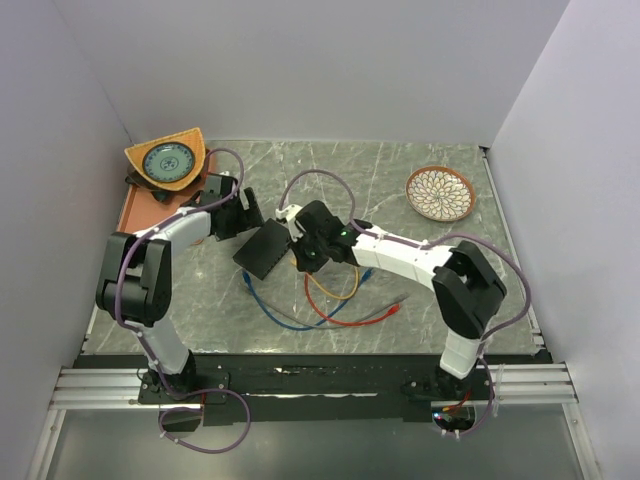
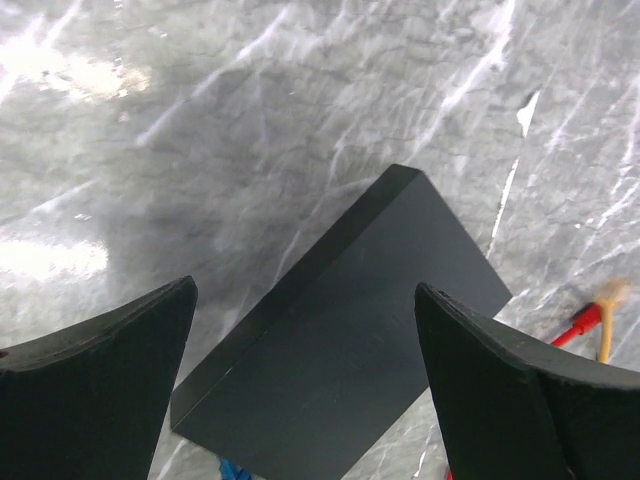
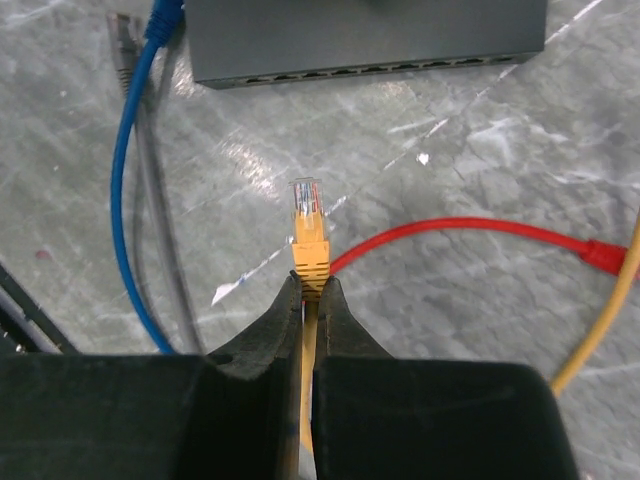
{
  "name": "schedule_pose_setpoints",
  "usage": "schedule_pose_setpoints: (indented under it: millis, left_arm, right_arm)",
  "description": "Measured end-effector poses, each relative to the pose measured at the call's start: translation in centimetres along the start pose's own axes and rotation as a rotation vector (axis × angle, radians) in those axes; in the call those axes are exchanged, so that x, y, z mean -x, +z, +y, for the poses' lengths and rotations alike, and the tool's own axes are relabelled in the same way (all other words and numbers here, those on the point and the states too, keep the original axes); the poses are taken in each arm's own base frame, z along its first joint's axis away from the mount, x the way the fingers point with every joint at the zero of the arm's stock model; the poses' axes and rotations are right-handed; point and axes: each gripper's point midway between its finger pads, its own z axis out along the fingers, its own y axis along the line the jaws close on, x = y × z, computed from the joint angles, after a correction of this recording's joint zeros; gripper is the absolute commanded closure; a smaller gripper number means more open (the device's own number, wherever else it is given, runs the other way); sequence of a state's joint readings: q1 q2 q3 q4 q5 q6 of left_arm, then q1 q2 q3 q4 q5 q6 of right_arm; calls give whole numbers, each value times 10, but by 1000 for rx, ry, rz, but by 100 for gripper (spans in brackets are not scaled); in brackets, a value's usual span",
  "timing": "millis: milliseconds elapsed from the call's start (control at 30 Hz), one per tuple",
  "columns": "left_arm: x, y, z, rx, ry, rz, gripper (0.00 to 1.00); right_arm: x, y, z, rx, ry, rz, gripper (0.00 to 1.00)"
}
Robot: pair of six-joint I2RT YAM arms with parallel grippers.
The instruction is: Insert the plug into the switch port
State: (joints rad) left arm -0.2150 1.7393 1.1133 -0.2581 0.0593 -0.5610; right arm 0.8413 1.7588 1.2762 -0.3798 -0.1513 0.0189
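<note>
- My right gripper point(image 3: 308, 292) is pinched tight on the orange-yellow cable point(image 3: 305, 380) just behind its plug point(image 3: 308, 215). The plug is a clear-tipped connector with an orange boot, and it sticks out ahead of my fingertips.
- The plug points at the flat, matte-black rectangular box point(image 3: 365, 40), which lies on the grey marbled table top point(image 3: 480, 150).
- The row of small switch ports point(image 3: 370, 72) runs along the long side facing me. The plug is near that row but apart from it, in no socket, with only bare table between.
- My left gripper point(image 2: 305, 300) hangs over the opposite side of the same box, fingers spread wide and holding nothing. The box shows below in the gap.
- A blue cable point(image 3: 122, 200) and a thin grey cable point(image 3: 150, 190) curve down to the left of the plug. The blue one's end sits by the box's left corner, and I cannot tell whether it is plugged in.
- A red cable point(image 3: 450, 232) arcs across just right of my fingers, off the line to the ports.
- Well off to the sides are a flat orange tray point(image 1: 130, 210) at the table's left edge, with a fan-shaped wooden piece bearing a round patterned plate at its far end, and a round patterned dish point(image 1: 441, 193) on the right.
</note>
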Motion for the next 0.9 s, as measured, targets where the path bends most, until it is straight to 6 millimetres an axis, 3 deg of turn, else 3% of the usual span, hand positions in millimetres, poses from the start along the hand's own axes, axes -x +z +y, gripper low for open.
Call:
schedule_pose_setpoints:
  millis: [500, 800, 900]
  left_arm:
    - [-29, 10, 3, -64, -11, 68, 8]
    - [-27, 14, -2, -96, -14, 62, 9]
    - [-26, 14, -2, -98, -17, 66, 10]
  right_arm:
    - [-12, 54, 6, -4, 37, 65, 100]
    - [-27, 74, 12, 30, 81, 57, 100]
    - [-24, 77, 14, 37, 93, 39, 100]
